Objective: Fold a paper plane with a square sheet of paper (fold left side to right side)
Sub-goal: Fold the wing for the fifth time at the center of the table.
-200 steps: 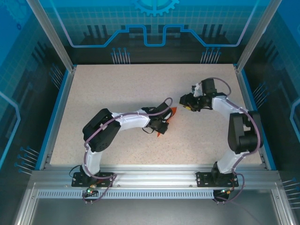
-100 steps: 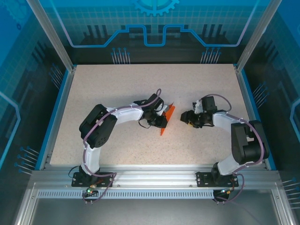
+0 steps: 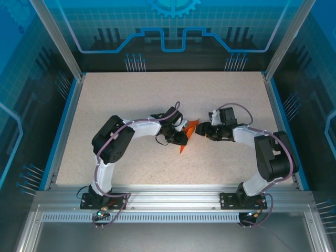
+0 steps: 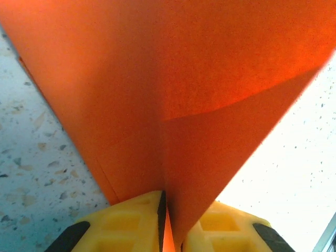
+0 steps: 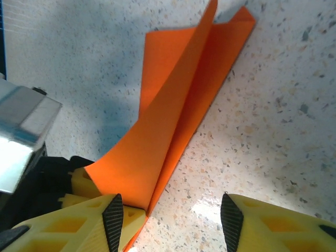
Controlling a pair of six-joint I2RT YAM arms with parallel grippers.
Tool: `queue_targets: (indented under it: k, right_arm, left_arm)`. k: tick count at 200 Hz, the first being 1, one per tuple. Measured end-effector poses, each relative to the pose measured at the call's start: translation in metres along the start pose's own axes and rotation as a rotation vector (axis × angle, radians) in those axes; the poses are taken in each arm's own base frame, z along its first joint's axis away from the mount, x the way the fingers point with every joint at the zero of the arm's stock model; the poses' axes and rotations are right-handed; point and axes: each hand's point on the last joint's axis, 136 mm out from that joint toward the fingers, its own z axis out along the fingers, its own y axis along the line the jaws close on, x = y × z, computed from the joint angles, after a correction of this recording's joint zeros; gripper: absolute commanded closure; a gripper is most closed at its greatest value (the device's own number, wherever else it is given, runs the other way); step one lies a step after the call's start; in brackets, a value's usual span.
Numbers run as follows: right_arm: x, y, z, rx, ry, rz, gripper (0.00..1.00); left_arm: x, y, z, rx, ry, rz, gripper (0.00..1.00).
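Note:
The paper plane (image 3: 188,131) is a narrow orange dart near the middle of the table, its point toward the front. My left gripper (image 3: 181,136) is shut on it from the left. In the left wrist view, the yellow fingertips (image 4: 131,223) pinch the centre fold of the paper plane (image 4: 173,89). My right gripper (image 3: 201,132) is open just right of the plane's rear end. In the right wrist view, the right gripper (image 5: 172,223) has the table between its pads. One raised wing of the paper plane (image 5: 178,115) stands by its left pad (image 5: 113,220).
The speckled table (image 3: 136,100) is bounded by blue side rails (image 3: 63,126) and a metal frame at the front (image 3: 173,197). Both arms bend inward and meet at the centre. Bare tabletop lies behind and to the sides.
My right gripper has moved down and a little toward the front beside the plane and opened a little wider. The left gripper has kept its hold, shifting the plane slightly.

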Motion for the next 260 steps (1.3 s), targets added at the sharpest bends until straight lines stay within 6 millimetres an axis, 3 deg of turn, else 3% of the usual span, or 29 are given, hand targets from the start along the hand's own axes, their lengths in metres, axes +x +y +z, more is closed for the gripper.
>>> queue_targets:
  k: [108, 196, 260]
  right_arm:
    - [-0.004, 0.007, 0.027, -0.040, 0.027, 0.067, 0.53]
    - [-0.007, 0.008, 0.043, -0.013, 0.059, 0.112, 0.56]
    - [-0.006, 0.007, 0.044, 0.001, 0.077, 0.130, 0.56]
  left_arm:
    - [0.002, -0.004, 0.001, 0.025, 0.012, -0.001, 0.83]
    - [0.002, -0.010, 0.002, 0.059, 0.025, -0.011, 0.73]
    - [-0.002, -0.011, -0.005, 0.098, 0.015, -0.047, 0.59]
